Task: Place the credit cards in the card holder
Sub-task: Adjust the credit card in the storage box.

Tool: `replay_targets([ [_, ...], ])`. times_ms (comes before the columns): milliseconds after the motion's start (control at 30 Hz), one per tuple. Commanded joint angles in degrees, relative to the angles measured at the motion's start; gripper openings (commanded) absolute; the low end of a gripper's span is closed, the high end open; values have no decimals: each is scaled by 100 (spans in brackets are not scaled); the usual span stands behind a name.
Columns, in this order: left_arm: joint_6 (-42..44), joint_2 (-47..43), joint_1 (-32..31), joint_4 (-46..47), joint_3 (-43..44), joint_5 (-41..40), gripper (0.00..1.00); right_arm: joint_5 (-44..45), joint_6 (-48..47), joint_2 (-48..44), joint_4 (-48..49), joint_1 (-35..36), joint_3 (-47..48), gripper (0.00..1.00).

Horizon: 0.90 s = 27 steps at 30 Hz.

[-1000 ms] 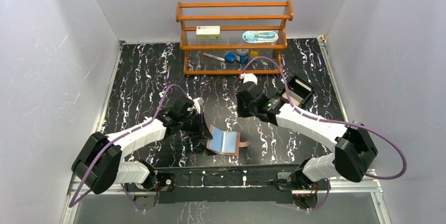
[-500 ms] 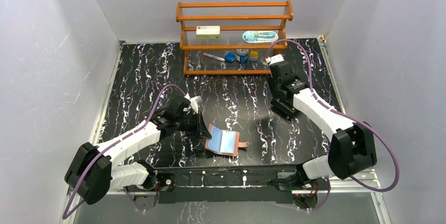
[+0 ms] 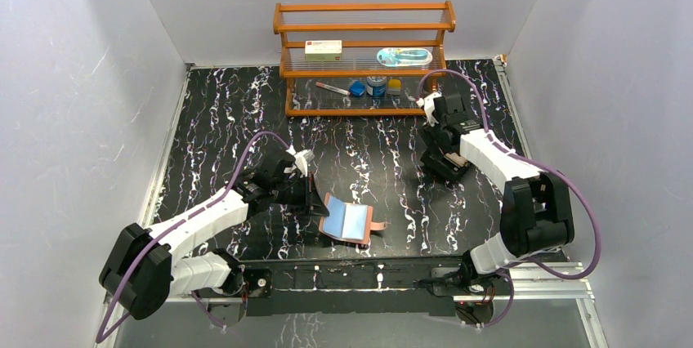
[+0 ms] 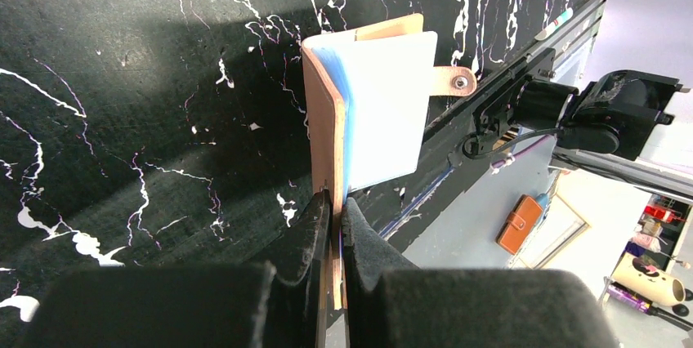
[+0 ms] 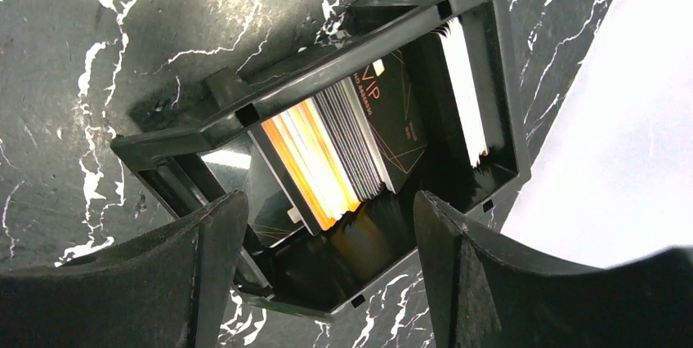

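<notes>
The card holder (image 3: 351,221), a tan leather wallet, lies open near the table's front edge with its bluish sleeves up. My left gripper (image 3: 317,201) is shut on its left cover. In the left wrist view the leather edge (image 4: 331,152) is pinched between the pads (image 4: 315,225), and the snap tab (image 4: 454,81) sticks out beyond. The credit cards (image 5: 327,160) stand on edge in a black tray (image 5: 310,78): orange-and-white ones, grey ones, a black one (image 5: 392,115) and white ones (image 5: 466,91). My right gripper (image 5: 328,205) hangs open just above them, touching nothing.
A wooden rack (image 3: 364,58) stands at the back with a white box (image 3: 324,49) and small items on its shelves. The black tray (image 3: 451,164) sits at the right of the marbled table. White walls close in both sides, and a metal rail runs along the front edge.
My right arm swung from the table's middle back to the right, over the black tray, and its jaws opened wide. My left gripper kept hold of the card holder, barely shifting.
</notes>
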Motion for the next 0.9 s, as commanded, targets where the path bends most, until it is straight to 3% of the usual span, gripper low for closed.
replay_targets([
  [0,21,-139,-29,62,58,265,0,-107,-699,-104,435,-16,-290,82],
  [200,14,-173,-29,101,-23,283,0,-289,-876,-27,584,-27,-470,83],
  [867,25,-92,-29,114,-11,242,0,692,-1594,158,2136,-30,-1006,78],
])
